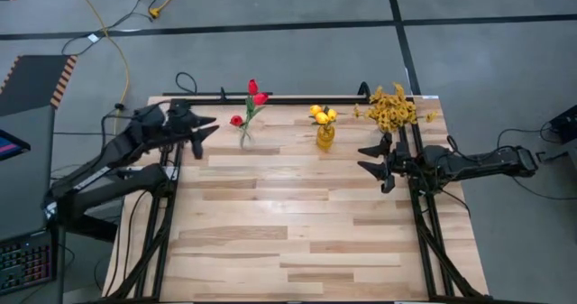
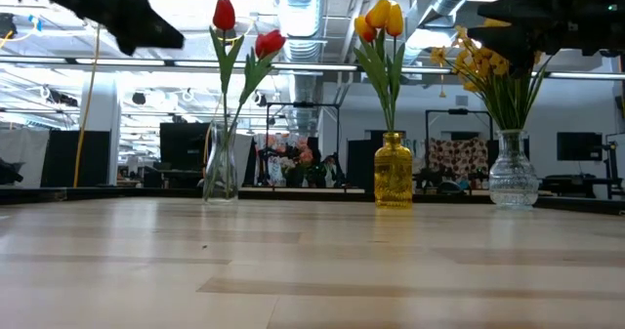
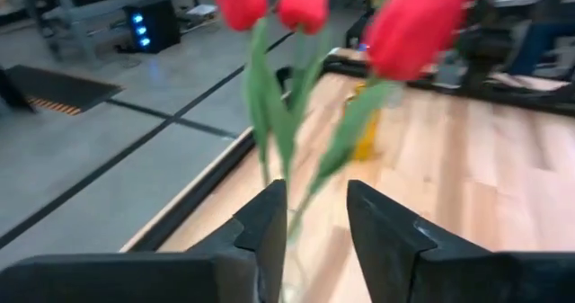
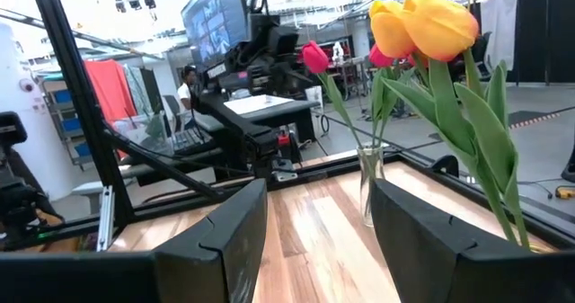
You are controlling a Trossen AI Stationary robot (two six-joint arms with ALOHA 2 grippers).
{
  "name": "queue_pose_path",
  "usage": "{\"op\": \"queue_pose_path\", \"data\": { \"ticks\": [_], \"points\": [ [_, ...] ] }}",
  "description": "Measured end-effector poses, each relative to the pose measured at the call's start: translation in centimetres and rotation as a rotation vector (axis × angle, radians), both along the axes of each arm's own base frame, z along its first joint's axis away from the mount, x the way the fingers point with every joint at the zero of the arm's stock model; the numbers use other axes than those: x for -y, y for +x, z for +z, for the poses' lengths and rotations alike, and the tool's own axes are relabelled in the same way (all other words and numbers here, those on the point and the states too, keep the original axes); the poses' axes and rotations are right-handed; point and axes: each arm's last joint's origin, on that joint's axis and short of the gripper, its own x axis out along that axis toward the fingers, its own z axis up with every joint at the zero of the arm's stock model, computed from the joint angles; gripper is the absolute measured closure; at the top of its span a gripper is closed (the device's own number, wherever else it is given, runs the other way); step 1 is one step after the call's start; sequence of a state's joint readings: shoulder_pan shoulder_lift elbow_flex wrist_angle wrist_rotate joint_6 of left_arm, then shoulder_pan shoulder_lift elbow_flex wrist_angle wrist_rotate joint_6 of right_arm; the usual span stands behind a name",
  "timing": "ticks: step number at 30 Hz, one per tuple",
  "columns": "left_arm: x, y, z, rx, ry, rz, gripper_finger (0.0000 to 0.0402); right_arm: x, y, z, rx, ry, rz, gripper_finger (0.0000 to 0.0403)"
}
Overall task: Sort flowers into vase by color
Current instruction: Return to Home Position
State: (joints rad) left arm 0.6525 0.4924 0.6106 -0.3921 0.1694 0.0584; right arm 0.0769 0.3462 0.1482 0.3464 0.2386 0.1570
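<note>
Three red tulips (image 1: 253,96) stand with their stems in a clear glass vase (image 2: 221,163) at the far left of the table. Yellow-orange tulips (image 2: 381,19) stand in an amber vase (image 1: 325,137) at the far middle. Mustard-yellow blossoms (image 1: 392,108) fill a cut-glass vase (image 2: 513,178) at the far right. My left gripper (image 1: 206,134) hovers open just left of the red tulips, nothing between its fingers (image 3: 269,222). My right gripper (image 1: 371,158) hangs open near the yellow blossoms, right of the amber vase, and holds nothing.
A black rail (image 1: 297,97) runs along the table's far edge behind the vases. Black frame bars (image 1: 431,241) border the left and right sides. Bare wood (image 1: 297,232) spreads over the near half of the table. Beyond the far edge lies a workshop room.
</note>
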Motion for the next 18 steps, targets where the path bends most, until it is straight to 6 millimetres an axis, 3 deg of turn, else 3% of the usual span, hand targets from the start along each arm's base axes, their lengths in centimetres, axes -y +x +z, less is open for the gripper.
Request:
{"op": "queue_pose_path", "data": {
  "ticks": [4, 8, 11, 18],
  "points": [
    [1.4, -1.5, -0.1, 0.057, -0.005, -0.064, 0.0326, 0.0, 0.0, 0.0, -0.006, -0.024, -0.007, 0.0182],
    [2.4, -2.4, -1.6, 0.121, -0.015, -0.142, 0.0373, 0.3, 0.0, 0.0, -0.023, -0.117, -0.041, 0.0209],
    [2.7, -2.6, -3.2, 0.197, -0.027, -0.182, 0.0396, 0.6, 0.0, -0.1, -0.038, -0.151, -0.074, 0.0254],
    [2.6, -2.0, -7.2, 0.356, -0.051, -0.294, 0.0401, 1.5, 0.0, -1.4, -0.155, -0.105, -0.134, 0.0382]
  ]
}}
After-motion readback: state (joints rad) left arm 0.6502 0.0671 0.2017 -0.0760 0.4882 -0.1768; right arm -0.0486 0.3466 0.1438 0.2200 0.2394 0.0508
